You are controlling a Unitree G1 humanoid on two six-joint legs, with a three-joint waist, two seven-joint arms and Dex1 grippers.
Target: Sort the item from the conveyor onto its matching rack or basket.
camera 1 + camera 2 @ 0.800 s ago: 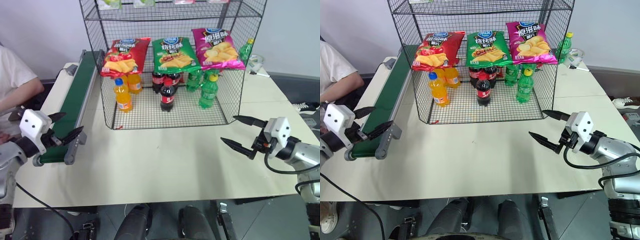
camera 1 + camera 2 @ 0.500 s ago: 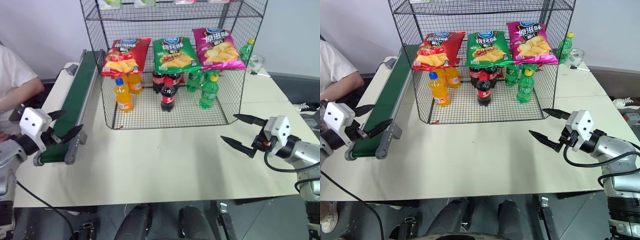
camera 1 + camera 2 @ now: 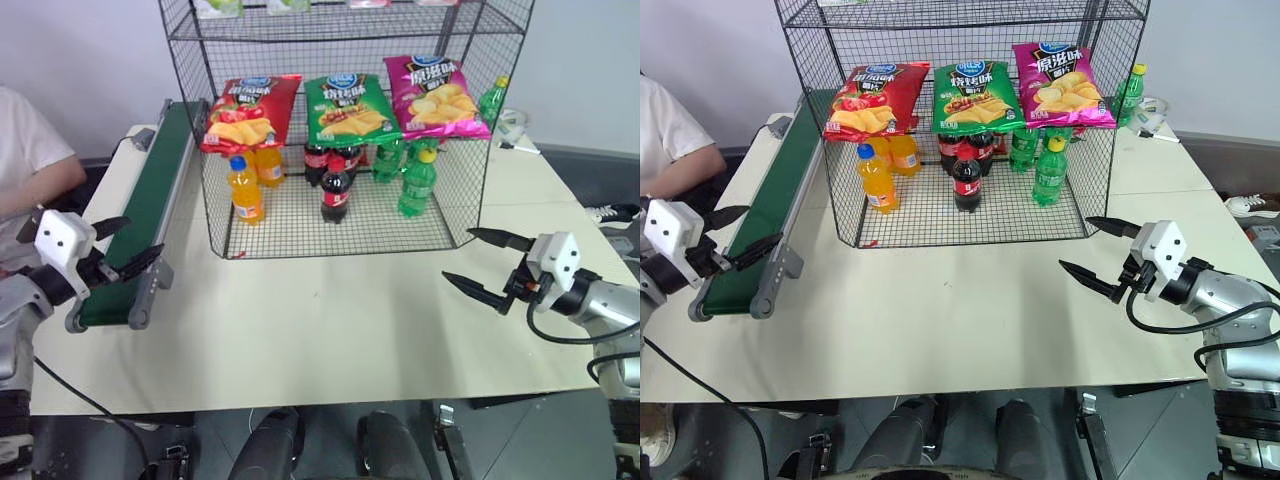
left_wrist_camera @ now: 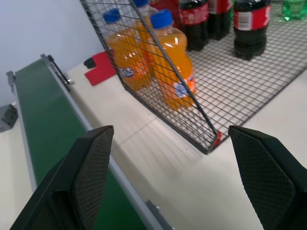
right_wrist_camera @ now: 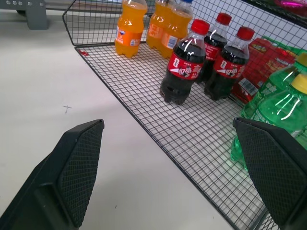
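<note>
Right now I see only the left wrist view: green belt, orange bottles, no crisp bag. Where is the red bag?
Observer: The red crisp bag lies on a tier of the black wire rack, above the orange bottles, not on the conveyor.
Operator: What lies beside it?
Observer: A green bag, then a magenta bag, in one row on the same tier.
Operator: And the right gripper?
Observer: The right gripper hovers open over the table, in front of the rack's right corner, holding nothing.
</note>
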